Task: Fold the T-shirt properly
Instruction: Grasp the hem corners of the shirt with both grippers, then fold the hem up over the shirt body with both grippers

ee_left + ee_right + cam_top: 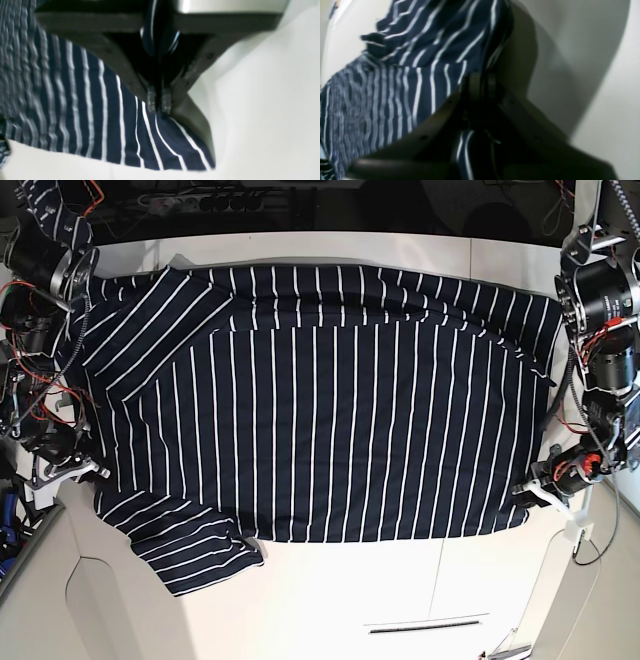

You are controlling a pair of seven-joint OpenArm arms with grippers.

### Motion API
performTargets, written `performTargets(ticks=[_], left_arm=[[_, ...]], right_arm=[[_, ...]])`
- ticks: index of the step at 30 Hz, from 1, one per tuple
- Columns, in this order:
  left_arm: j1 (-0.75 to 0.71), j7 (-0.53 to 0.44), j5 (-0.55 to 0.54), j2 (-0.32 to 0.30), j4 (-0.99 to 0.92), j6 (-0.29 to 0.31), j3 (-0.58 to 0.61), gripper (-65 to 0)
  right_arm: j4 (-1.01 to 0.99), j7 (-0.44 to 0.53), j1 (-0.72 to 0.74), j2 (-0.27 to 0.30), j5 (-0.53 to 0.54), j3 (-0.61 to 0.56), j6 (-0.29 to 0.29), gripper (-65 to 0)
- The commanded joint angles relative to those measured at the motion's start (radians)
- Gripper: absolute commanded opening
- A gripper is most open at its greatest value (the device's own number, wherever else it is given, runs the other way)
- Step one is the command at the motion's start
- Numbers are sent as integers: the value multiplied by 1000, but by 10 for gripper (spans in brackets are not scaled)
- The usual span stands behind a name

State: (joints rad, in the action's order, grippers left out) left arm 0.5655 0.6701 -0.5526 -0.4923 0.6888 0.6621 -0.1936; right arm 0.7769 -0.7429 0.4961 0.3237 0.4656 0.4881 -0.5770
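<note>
The dark navy T-shirt (320, 410) with thin white stripes lies spread wide over the white table (350, 590), with a sleeve at the near left and another at the far left. My left gripper (530, 495) is shut on the shirt's near right corner. In the left wrist view the gripper (158, 102) pinches striped cloth (87, 112) just above the table (262, 100). My right gripper (95, 470) is at the shirt's left edge. In the right wrist view the gripper (481, 82) is shut on a fold of the cloth (407, 75).
The arms' motors and red wiring stand at the left edge (35, 330) and the right edge (600, 310) of the table. A narrow slot (425, 625) is in the table's near part.
</note>
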Motion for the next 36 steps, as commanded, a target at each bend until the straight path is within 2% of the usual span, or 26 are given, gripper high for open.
performTargets(ticks=[1, 7, 13, 16, 19, 23, 27, 36], left_arm=[[30, 15, -38, -26, 24, 30, -2, -650], [29, 164, -151, -61, 71, 36, -2, -650], [-16, 290, -300, -127, 137, 36, -2, -650], [-67, 300, -357, -165, 177, 36, -2, -650], [-124, 300, -392, -193, 222, 36, -2, -650], [-206, 315, -434, -212, 298, 36, -2, -650], [-300, 322, -434, -224, 372, 36, -2, -650], [-450, 307, -435, -228, 484, 36, -3, -650]], right_arm=[[29, -4, 27, 28, 35, 0, -13, -650], [77, -63, 23, 82, 101, 0, -26, -650], [84, -206, 17, 140, 230, 1, -31, -650], [85, -219, -10, 174, 313, 1, -31, -650], [85, -233, -31, 203, 350, 2, -34, -650], [86, -270, -69, 231, 407, 3, -41, -650], [88, -313, -132, 257, 508, 7, -42, -650], [88, -292, -283, 262, 505, 36, -48, -650]])
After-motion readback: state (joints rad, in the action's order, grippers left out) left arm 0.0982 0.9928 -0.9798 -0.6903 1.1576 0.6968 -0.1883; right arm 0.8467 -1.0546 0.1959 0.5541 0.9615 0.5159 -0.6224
